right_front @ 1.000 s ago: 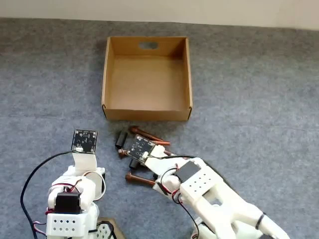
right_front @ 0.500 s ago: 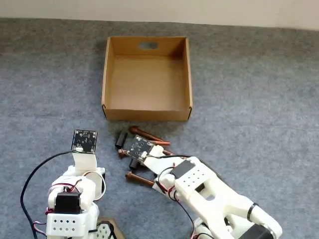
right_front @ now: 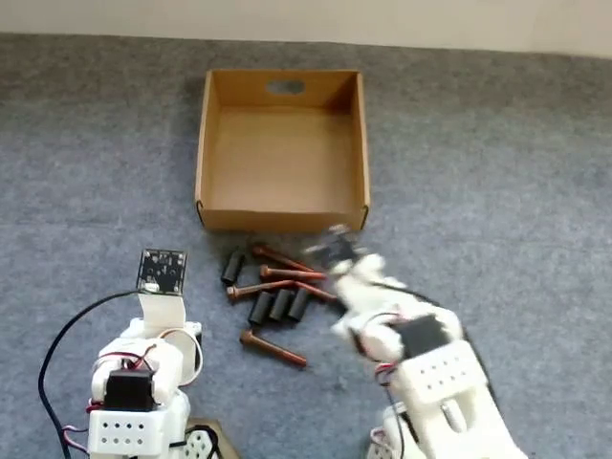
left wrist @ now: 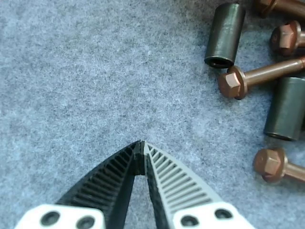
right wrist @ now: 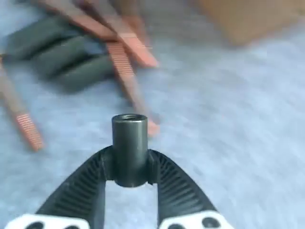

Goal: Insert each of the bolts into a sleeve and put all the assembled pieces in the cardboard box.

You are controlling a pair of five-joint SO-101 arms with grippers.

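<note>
**Sleeve (right wrist: 129,136) clamped in right pincer (right wrist: 129,164), left pincer shut over bare worktop**

High view: I see the cardboard box (right_front: 202,143) open and sitting on the grey worktop (right_front: 497,172). Just in front of its near wall lie the bolts (right_front: 273,346) and the loose sleeves (right_front: 280,304). Three sleeves lie side by side, and a fourth (right_front: 232,267) is a little apart, toward the left arm (right_front: 143,382). The right arm (right_front: 426,368) stretches toward the box's front right corner. Its tip there is too blurred for me to read.

Left wrist view: the left pincer (left wrist: 142,145) has its fingertips pressed together and holds nothing, over bare worktop. Two sleeves (left wrist: 225,34) and several bolts (left wrist: 262,75) lie off to one side, well apart from the tips.

Right wrist view: the right pincer grips the sleeve between both fingers, upright, with its open threaded end toward the camera. Beyond it lie three loose sleeves (right wrist: 62,57) in a row, with bolts (right wrist: 125,67) crossing beside them. A corner of the cardboard box (right wrist: 248,19) is farther back.
</note>
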